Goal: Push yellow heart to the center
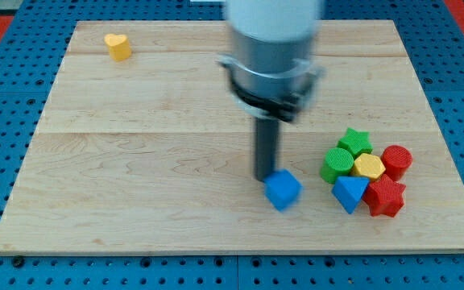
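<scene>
The yellow heart (pixel 118 46) lies near the top left corner of the wooden board (pixel 135 161). My tip (pixel 264 178) is at the middle of the board, slightly right and below centre, far from the heart. It touches the upper left side of a blue cube (pixel 283 190).
A cluster of blocks sits at the view's right: a green star (pixel 354 142), a green cylinder (pixel 337 163), a yellow hexagon (pixel 369 167), a red cylinder (pixel 396 160), a blue triangle (pixel 349 192) and a red block (pixel 385 196). Blue pegboard surrounds the board.
</scene>
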`<state>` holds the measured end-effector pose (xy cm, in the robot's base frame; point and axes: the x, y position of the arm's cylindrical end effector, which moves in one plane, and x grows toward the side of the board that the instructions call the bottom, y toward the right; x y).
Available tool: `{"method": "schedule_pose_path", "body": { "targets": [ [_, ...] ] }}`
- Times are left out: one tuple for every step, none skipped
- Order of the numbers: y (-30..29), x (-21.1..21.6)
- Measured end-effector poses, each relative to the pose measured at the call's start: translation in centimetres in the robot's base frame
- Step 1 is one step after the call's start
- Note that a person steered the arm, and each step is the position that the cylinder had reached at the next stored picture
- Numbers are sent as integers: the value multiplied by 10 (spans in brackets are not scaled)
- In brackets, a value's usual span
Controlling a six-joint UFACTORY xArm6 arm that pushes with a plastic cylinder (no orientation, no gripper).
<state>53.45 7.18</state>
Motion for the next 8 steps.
{"method": "schedule_pose_path", "body": {
  "targets": [
    [-9,19],
    [-52,68],
    [-23,83],
    [26,81],
    [38,71],
    [-30,84],
    [-135,22],
    [-223,-56]
  ]
}}
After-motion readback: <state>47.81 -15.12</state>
